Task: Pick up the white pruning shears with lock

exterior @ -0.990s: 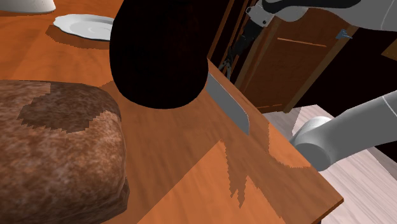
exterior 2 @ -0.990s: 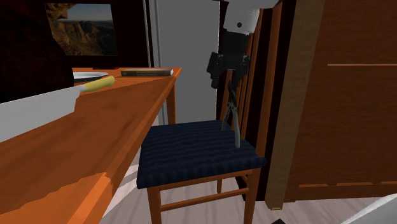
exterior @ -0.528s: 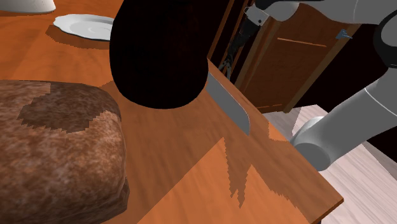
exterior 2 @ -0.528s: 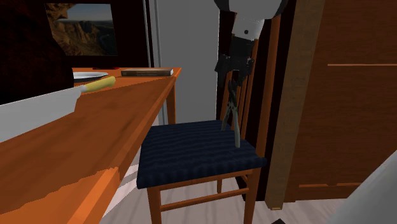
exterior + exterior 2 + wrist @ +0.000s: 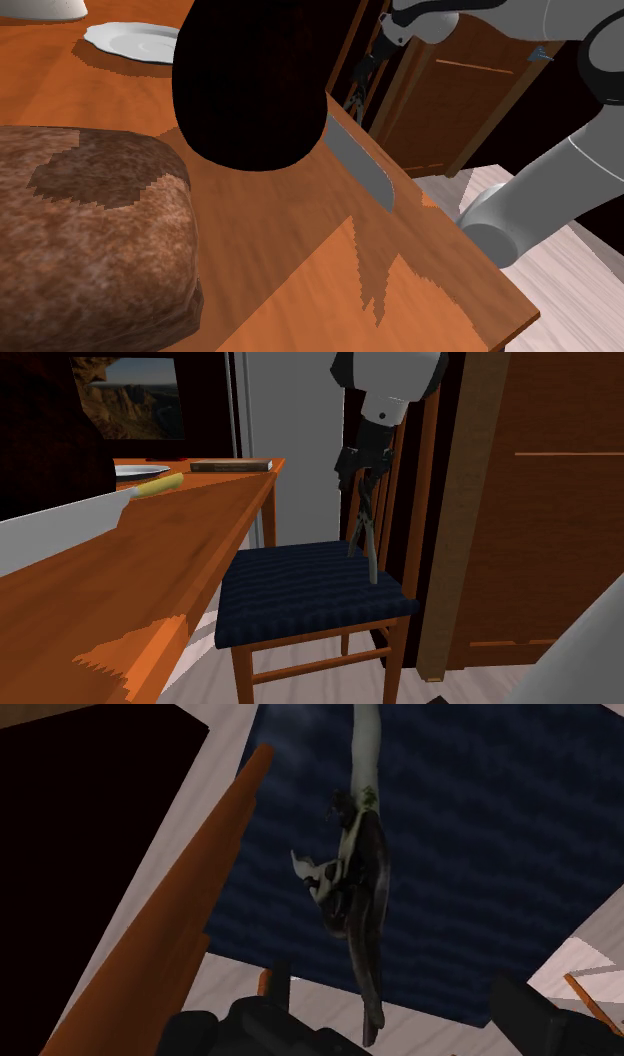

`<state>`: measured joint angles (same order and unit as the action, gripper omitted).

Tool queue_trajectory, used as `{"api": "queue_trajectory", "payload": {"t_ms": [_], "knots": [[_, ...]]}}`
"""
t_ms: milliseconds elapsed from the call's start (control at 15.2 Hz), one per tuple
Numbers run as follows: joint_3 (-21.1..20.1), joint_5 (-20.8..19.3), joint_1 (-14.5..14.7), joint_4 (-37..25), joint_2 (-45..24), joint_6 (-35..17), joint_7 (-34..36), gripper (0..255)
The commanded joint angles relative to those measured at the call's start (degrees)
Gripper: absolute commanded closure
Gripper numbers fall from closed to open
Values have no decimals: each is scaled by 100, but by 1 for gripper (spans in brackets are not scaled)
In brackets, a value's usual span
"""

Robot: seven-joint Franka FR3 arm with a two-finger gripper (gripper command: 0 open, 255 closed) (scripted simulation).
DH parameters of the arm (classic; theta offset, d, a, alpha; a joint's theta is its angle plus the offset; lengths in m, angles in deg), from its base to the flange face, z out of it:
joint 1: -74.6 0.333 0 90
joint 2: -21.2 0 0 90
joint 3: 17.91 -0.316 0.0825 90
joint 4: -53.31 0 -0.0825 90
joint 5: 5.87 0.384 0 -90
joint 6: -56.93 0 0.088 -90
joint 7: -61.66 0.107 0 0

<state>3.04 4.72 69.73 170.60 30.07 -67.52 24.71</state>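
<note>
Since a second ago the white wrist has swung lower over the chair and the jaws beneath it have turned somewhat, while the shears have not stirred. All black, the jaws stand apart and clasp nothing. In the wrist view the near end of the pruning shears [image 5: 358, 894], part pale and part dark, reaches into the gap between them without touching either. These shears stand almost upright on the dark blue ribbed seat of a wooden chair [image 5: 310, 592], toward the seat's rear; whether they lean on the chair's back I cannot tell. I judge this the closing approach, the grasp not yet made. The next move calls for a short straight drop so both handles sit between the jaws, then a firm squeeze before lifting. Chair-back slats [image 5: 405, 502] just behind the shears leave little room, and a nudge could topple so slim a tool. An orange-brown wooden worktop [image 5: 180, 542] runs just beside the chair's seat, carrying a dark flat book [image 5: 230, 465] and a yellow oblong thing [image 5: 158, 483] well away from the chair. A brown wooden cabinet [image 5: 540, 502] stands behind the chair.
</note>
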Motion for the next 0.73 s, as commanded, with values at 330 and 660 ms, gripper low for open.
{"api": "queue_trajectory", "payload": {"t_ms": [330,660], "knots": [[111,-76,-135,363,48,259,129,255],[131,12,-184,101,-128,378,29,255]]}}
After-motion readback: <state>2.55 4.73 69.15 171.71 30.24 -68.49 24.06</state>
